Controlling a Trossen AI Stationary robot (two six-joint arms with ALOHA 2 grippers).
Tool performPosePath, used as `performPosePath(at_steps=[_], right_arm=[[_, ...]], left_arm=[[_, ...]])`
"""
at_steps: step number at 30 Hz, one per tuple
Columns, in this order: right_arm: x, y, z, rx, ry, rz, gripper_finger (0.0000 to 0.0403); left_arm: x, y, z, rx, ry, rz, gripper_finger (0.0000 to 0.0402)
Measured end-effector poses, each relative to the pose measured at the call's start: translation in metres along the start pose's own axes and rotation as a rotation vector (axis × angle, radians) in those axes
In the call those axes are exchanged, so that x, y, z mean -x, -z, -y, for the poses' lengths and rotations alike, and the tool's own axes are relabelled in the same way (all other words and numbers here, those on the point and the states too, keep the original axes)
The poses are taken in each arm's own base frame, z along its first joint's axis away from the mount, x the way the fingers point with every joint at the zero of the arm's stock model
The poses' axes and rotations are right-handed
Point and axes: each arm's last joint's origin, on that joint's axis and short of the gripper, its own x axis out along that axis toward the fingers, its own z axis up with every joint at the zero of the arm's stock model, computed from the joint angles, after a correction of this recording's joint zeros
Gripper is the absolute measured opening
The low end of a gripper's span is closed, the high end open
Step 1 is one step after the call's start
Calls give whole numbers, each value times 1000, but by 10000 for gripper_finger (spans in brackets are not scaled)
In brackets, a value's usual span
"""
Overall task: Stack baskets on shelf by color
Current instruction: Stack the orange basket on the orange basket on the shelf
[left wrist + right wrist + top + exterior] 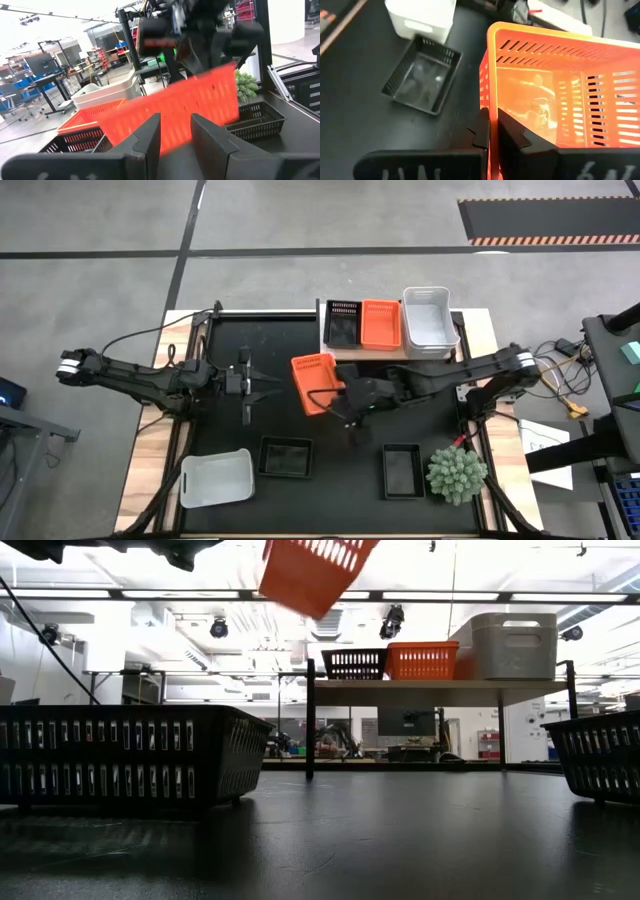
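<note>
right claw (492, 131): pinched on the rim of an orange basket (316, 381), holding it tilted above the table (230, 420), just in front of the shelf (395, 352) | shelf: black, orange and white baskets in a row | left claw (175, 132): part open, empty, over the mat's left side

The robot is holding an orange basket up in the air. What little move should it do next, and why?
Probably carry it toward the shelf. The right gripper is shut on the orange basket, lifted off the mat. Another orange basket already sits on the shelf between a black one and a white one, so the held one likely stacks there.
</note>
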Motion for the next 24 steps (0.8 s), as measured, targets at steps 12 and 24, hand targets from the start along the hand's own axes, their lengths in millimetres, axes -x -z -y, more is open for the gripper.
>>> performPosePath(at_steps=[12,24], right_arm=[[50,4,18,67,339,-46,9],[78,25,56,27,508,-160,9]], left_arm=[[0,0,0,0,1,-2,91],[0,1,0,-1,1,-3,91]])
